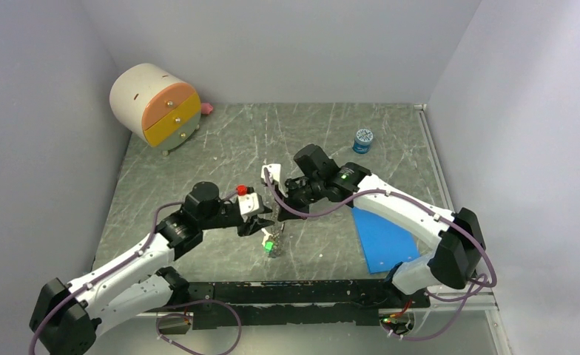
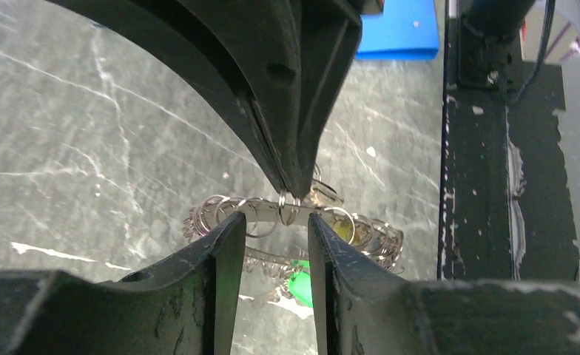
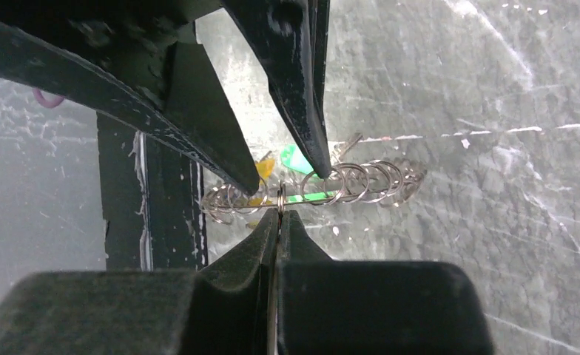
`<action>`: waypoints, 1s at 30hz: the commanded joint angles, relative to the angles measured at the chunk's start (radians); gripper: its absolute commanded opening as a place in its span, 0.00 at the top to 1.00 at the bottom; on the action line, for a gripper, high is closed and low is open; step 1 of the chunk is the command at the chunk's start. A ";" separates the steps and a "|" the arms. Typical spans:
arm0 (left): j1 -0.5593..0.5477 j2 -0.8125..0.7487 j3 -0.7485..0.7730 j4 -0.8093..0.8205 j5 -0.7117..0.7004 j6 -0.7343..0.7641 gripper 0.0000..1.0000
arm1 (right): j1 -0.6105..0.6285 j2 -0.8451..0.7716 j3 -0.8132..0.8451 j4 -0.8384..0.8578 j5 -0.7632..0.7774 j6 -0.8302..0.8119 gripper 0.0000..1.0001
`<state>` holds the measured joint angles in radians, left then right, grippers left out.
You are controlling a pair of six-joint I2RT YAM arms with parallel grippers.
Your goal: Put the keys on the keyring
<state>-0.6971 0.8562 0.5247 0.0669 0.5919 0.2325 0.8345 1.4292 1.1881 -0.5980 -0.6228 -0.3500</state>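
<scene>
The keyring [image 1: 274, 238], a silvery hoop strung with many small rings, hangs in the air between both grippers at the table's middle. It lies edge-on in the left wrist view [image 2: 368, 233] and the right wrist view [image 3: 368, 181]. A green key [image 1: 270, 244] [image 2: 299, 285] [image 3: 296, 159] and a yellow key [image 2: 340, 228] [image 3: 265, 166] dangle from it. My right gripper [image 1: 281, 207] [image 3: 280, 214] is shut on one small ring of the hoop. My left gripper [image 1: 263, 222] [image 2: 276, 222] is open, its fingertips [image 2: 231, 222] at the hoop on either side of that pinch.
A blue mat [image 1: 387, 244] [image 2: 398, 29] lies right of the grippers. A small blue jar [image 1: 362, 140] stands at the back right. A round drawer cabinet [image 1: 156, 103] stands at the back left. A black frame [image 1: 309, 292] [image 2: 479, 185] [image 3: 146, 207] runs along the near edge.
</scene>
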 commanded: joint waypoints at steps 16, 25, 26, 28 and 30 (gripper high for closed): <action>-0.034 0.094 0.013 0.091 0.072 0.062 0.64 | 0.049 0.041 0.118 -0.109 0.051 -0.059 1.00; -0.037 0.119 0.032 0.057 0.095 0.083 0.96 | 0.055 0.050 0.122 -0.106 0.047 -0.062 1.00; -0.036 0.117 0.032 0.055 0.096 0.083 0.97 | 0.055 0.048 0.122 -0.103 0.050 -0.062 1.00; -0.036 0.112 0.032 0.053 0.094 0.081 0.97 | 0.055 0.047 0.118 -0.094 0.052 -0.062 1.00; -0.036 0.107 0.029 0.056 0.089 0.072 0.97 | 0.055 0.043 0.111 -0.079 0.051 -0.059 0.99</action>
<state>-0.7242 0.9668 0.5278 0.1066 0.6571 0.2955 0.8742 1.4757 1.2629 -0.7288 -0.5591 -0.4011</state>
